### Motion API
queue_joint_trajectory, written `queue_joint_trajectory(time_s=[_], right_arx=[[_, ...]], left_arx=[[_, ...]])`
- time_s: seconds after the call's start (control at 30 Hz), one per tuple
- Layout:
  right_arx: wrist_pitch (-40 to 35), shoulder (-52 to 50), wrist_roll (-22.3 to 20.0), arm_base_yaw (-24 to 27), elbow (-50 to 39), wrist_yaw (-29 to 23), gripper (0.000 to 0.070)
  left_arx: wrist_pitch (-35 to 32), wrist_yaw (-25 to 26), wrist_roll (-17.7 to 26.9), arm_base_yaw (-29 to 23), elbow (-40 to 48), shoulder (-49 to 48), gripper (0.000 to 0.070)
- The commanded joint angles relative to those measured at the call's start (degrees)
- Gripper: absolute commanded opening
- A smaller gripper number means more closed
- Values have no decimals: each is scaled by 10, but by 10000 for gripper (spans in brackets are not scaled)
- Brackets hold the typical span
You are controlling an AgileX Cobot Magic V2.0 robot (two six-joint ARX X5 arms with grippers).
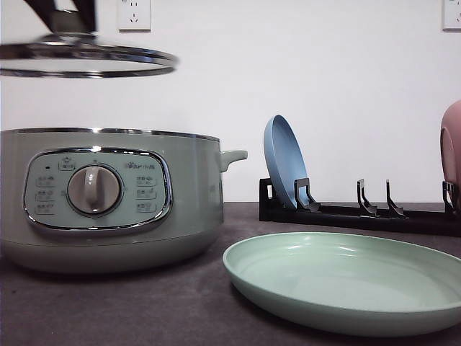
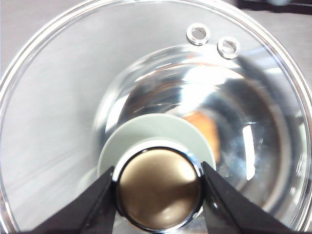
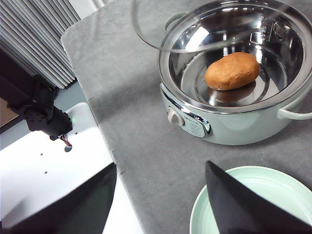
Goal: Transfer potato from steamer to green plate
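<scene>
Orange-brown potato (image 3: 232, 71) lies in steamer (image 3: 234, 122), well beyond spread right jaws; left jaws pinch lid knob (image 2: 159, 192).

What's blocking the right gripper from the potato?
Nothing visible. The left gripper holds the lid by its knob, above the steamer, whose mouth is open. The potato lies bare inside. The right gripper is open, over the table beside the green plate.

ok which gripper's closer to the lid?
Left. The left gripper is clamped on the lid knob above the steamer; the right gripper hovers open near the plate.
</scene>
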State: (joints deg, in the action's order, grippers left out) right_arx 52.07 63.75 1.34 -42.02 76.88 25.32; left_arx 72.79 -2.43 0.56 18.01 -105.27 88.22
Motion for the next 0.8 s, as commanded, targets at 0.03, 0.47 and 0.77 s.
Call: queue_joint_trajectory(time_s=[0.03,0.47,0.77], right_arx=[[-2,6,4,-5,9,-1,359],[-11,6,39,-5,9,-6,360],[-40,31,84,-5,9,-29,438]], left_arx=[[-5,-17,1,-20,-24,-17,1],[17,-23,10,-139,-24,-55,1],[24,-23,16,-184,-24,-56,1]])
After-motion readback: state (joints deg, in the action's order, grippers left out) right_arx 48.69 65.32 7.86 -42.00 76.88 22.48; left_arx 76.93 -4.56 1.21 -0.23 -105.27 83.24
